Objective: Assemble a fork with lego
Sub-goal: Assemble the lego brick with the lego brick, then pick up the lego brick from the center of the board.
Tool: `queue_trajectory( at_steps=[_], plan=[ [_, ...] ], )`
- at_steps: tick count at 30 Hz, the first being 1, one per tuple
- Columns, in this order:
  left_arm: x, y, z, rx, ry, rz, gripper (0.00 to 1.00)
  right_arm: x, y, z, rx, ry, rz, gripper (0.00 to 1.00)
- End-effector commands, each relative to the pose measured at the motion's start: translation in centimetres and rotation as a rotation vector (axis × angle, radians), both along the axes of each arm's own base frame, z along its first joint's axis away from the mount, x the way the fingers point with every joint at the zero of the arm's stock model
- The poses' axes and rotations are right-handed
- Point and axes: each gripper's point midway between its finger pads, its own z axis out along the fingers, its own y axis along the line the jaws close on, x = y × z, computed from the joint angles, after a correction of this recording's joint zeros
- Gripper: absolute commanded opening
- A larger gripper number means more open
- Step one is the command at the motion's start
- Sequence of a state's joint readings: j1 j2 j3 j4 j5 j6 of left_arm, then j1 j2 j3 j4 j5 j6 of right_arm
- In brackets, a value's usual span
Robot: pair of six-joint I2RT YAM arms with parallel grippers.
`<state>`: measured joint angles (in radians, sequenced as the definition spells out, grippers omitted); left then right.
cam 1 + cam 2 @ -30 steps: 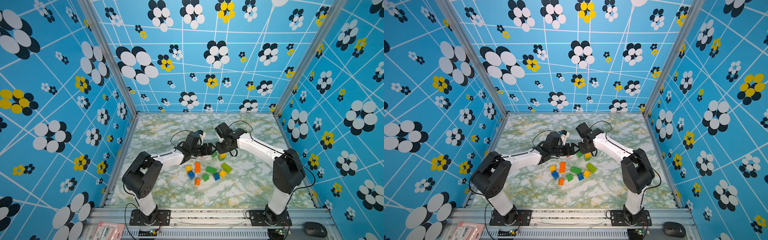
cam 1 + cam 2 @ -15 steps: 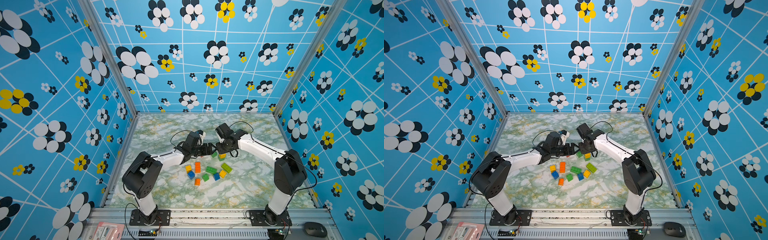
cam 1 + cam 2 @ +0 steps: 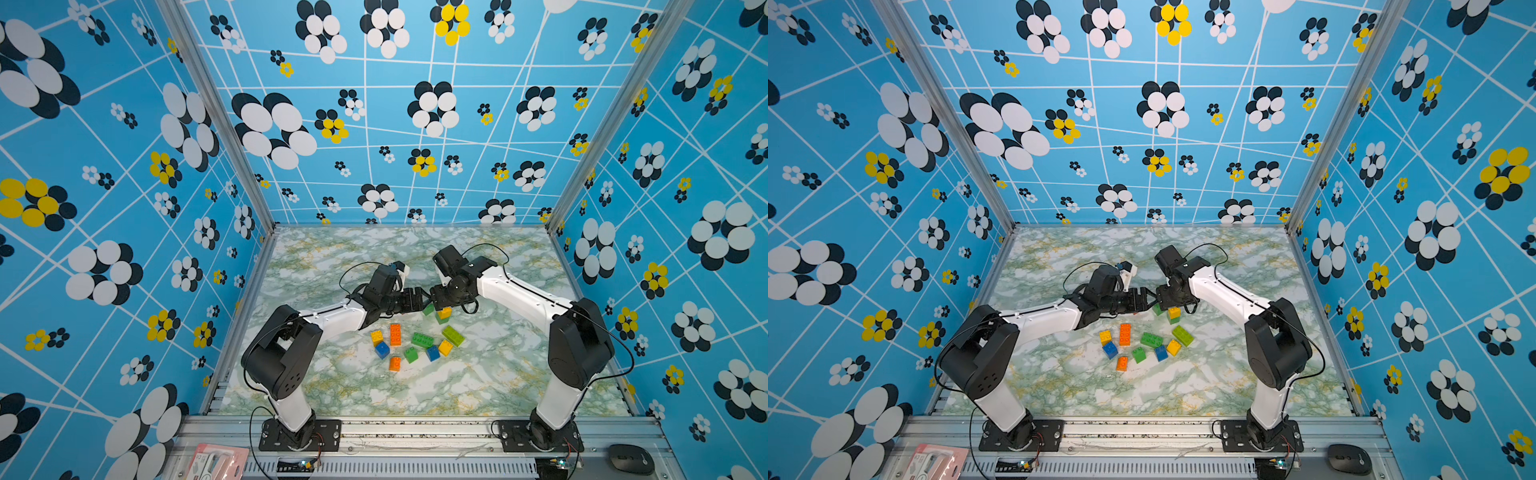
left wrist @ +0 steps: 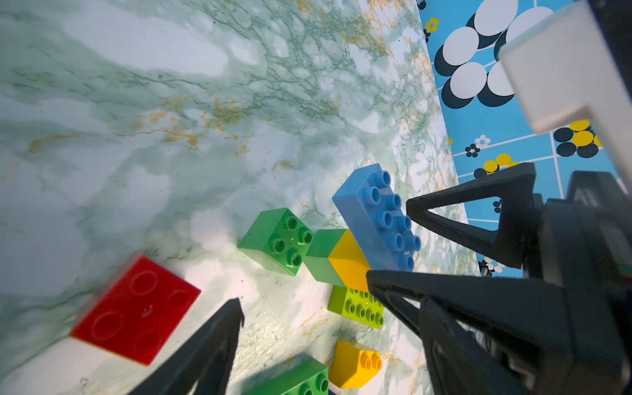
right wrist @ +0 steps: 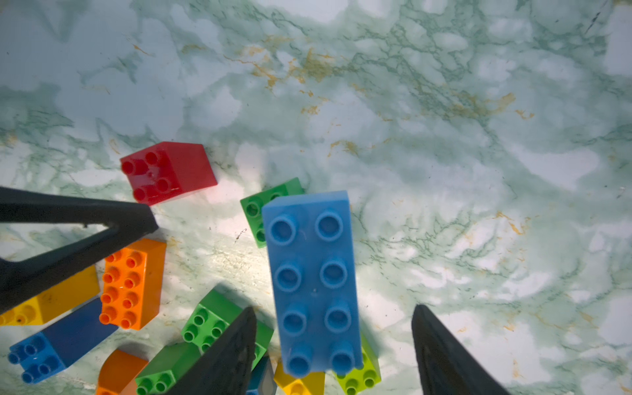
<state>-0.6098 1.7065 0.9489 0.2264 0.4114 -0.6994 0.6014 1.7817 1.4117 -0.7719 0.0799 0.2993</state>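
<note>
A blue oblong lego brick (image 5: 311,280) rests studs-up and tilted on a yellow brick (image 4: 349,263) stacked on a green one (image 4: 321,260). My right gripper (image 5: 333,307) is open astride the blue brick, with a gap on each side. My left gripper (image 4: 325,342) is open with nothing held between its fingers, tip to tip with the right gripper (image 3: 434,297) in both top views. A red square brick (image 5: 164,171) and a green square brick (image 4: 277,241) lie close by. The blue oblong brick is hidden under the right gripper in both top views.
Several loose bricks lie nearer the front: an orange oblong (image 3: 395,334), a green oblong (image 3: 422,340), a lime one (image 3: 453,335), yellow, blue and orange squares. The marble table (image 3: 457,395) is walled on three sides. A mouse (image 3: 631,458) lies beyond the front rail.
The right gripper has opened from shut, letting go of the blue oblong brick. Both arms stay almost where they were.
</note>
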Motion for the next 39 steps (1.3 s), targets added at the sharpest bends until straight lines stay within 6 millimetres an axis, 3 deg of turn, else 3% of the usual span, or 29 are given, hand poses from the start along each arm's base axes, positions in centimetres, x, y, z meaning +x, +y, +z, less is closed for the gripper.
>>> queue_trajectory(
  at_steps=[1, 8, 13, 17, 34, 39],
  plan=[
    [-0.5, 0.3, 1.8, 0.002, -0.058, -0.007, 0.84, -0.9, 0.5, 2.0, 0.069, -0.053, 0.030, 0.68],
    [-3.6, -0.4, 2.0, 0.073, -0.093, -0.044, 0.84, -4.1, -1.7, 1.2, 0.112, -0.143, 0.062, 0.57],
    [-6.4, -1.7, 1.0, 0.088, -0.090, -0.072, 0.84, -6.4, -3.0, -1.4, 0.140, -0.131, 0.035, 0.53],
    [-7.5, -2.4, -0.1, 0.062, -0.058, -0.068, 0.83, -7.2, -3.1, -3.5, 0.162, -0.103, 0.018, 0.53],
    [-7.6, -2.6, -0.5, 0.063, -0.048, -0.064, 0.83, -6.8, -2.9, -7.5, 0.138, -0.039, -0.027, 0.58],
    [-7.6, -2.5, -0.6, 0.065, -0.047, -0.065, 0.83, -7.0, -4.3, -7.7, 0.096, -0.047, -0.089, 0.51]
  ],
)
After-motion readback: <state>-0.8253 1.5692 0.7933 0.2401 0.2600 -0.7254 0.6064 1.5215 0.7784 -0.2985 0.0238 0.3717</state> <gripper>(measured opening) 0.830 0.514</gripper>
